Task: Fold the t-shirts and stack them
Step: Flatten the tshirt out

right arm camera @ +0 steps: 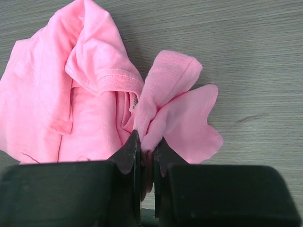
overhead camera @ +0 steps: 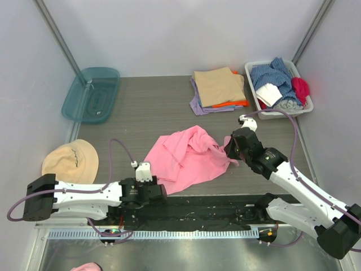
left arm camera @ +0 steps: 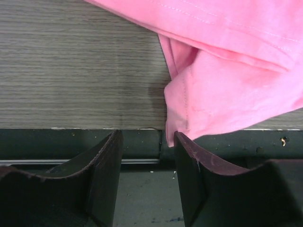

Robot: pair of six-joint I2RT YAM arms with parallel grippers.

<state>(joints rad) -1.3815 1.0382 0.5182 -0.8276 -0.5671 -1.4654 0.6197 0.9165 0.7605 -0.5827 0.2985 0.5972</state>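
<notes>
A crumpled bright pink t-shirt (overhead camera: 186,158) (left arm camera: 227,85) (right arm camera: 94,94) lies on the table near the front edge. My right gripper (overhead camera: 230,148) (right arm camera: 147,146) is shut on a bunched fold at the shirt's right side. My left gripper (overhead camera: 161,192) (left arm camera: 147,137) sits low at the shirt's near-left corner, jaws apart with nothing between them. The hanging pink corner touches the tip of its right finger (left arm camera: 189,151). At the back lies a stack of folded t-shirts (overhead camera: 220,87), tan on top with orange and lilac beneath.
A white basket (overhead camera: 280,114) of mixed clothes stands at the back right, beside the stack. A teal bin (overhead camera: 93,93) sits at the back left. A round tan cap (overhead camera: 70,161) lies at the left. A dark strip (left arm camera: 71,142) runs along the table's front edge.
</notes>
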